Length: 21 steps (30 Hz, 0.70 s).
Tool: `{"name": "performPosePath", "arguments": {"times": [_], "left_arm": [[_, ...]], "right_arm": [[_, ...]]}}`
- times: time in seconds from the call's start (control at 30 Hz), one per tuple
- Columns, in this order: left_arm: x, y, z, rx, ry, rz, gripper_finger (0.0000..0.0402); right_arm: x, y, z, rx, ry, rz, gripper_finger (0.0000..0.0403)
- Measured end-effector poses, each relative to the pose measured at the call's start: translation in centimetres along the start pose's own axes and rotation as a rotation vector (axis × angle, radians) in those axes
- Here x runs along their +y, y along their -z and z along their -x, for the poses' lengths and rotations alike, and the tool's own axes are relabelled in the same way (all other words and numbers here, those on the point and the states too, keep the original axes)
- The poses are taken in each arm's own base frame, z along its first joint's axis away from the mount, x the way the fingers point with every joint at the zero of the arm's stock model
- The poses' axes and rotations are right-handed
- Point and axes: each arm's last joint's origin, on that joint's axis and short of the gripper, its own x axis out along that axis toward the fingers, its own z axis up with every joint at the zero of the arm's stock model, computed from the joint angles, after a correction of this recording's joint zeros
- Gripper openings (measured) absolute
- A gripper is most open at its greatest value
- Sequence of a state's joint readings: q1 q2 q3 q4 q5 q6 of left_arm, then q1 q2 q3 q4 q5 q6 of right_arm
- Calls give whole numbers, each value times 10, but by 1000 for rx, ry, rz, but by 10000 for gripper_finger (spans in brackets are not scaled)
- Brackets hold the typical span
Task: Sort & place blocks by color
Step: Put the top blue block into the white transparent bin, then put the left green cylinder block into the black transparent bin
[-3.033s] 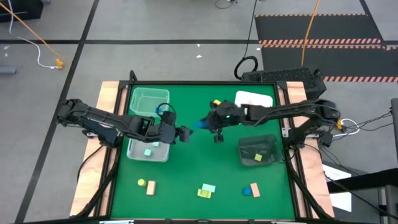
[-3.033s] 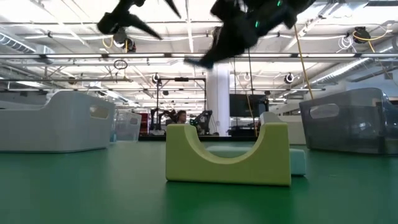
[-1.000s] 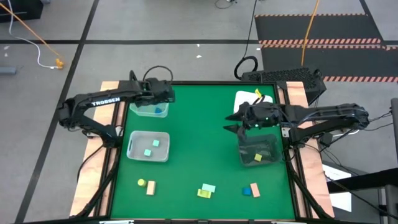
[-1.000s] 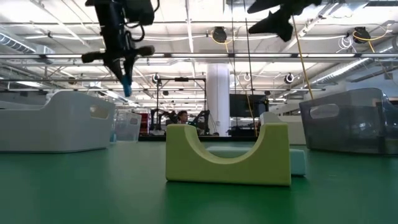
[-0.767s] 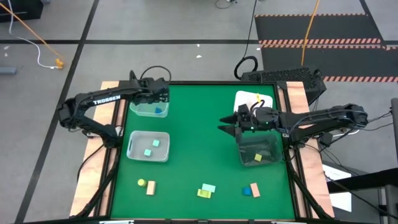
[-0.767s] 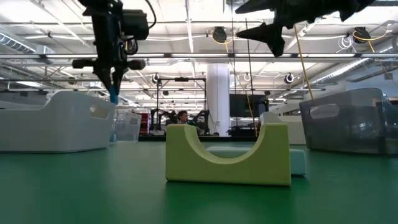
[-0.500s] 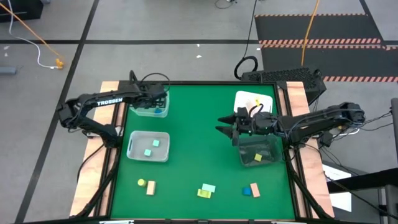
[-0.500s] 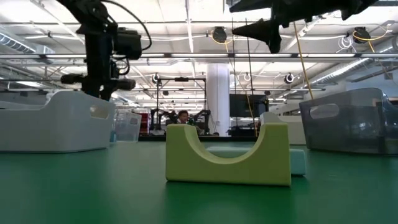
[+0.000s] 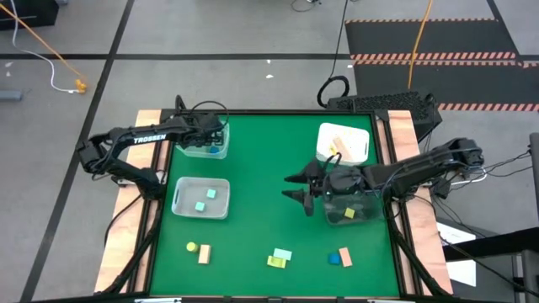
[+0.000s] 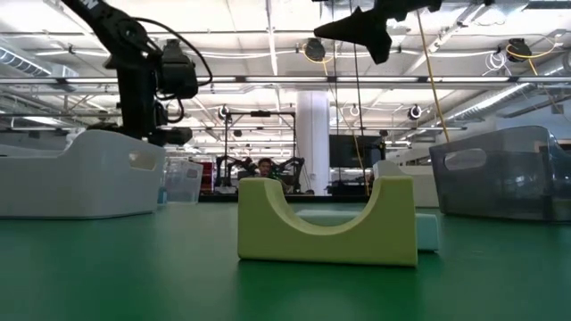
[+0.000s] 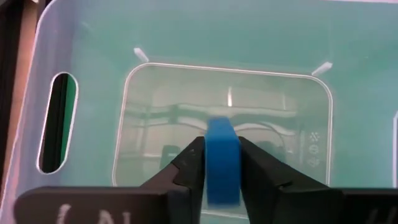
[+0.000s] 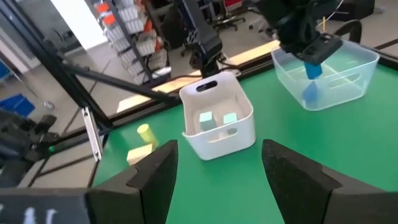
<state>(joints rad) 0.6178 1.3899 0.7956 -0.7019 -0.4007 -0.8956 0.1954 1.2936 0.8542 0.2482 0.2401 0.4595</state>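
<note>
On the green bench, the left claw is lowered into the clear tray at about 10 o'clock, and a blue block is pinched upright between its two dark fingers. In the right wrist view the same blue block is seen hanging from that claw just above the floor of the clear tray, where a second blue piece lies.

The right claw is held above the bench near the centre, toward 3 o'clock, just beside the dark tray; its fingers are spread wide and nothing is carried. One yellow-green block can be made out inside the dark tray.

The white-walled tray at about 8 o'clock holds two mint-teal blocks. In the white tray at 2 o'clock a tan block and something yellow are seen.

Along the near edge, from 7 to 5 o'clock, loose blocks are left on the bench: a yellow-green round piece just beside a tan bar, a yellow-green arch touching a mint-teal block, and an orange block touching a blue one. In the low view the arch rests on its flat side, hollow facing up, with the mint-teal piece behind it.
</note>
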Motion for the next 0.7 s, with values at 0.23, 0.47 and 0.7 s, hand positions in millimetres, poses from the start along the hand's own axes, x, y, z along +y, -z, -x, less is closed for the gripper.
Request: {"name": "performPosePath", "arguments": {"times": [0.23, 0.47, 0.7], "left_arm": [[-1, -5, 1, 2, 27, 1, 153], [-2, -25, 13, 31, 88, 14, 213], [-3, -48, 49, 89, 167, 46, 249]], "right_arm": [[6, 8, -2, 83, 12, -11, 224], [13, 12, 2, 122, -6, -25, 224], [24, 2, 6, 214, 13, 81, 224]]}}
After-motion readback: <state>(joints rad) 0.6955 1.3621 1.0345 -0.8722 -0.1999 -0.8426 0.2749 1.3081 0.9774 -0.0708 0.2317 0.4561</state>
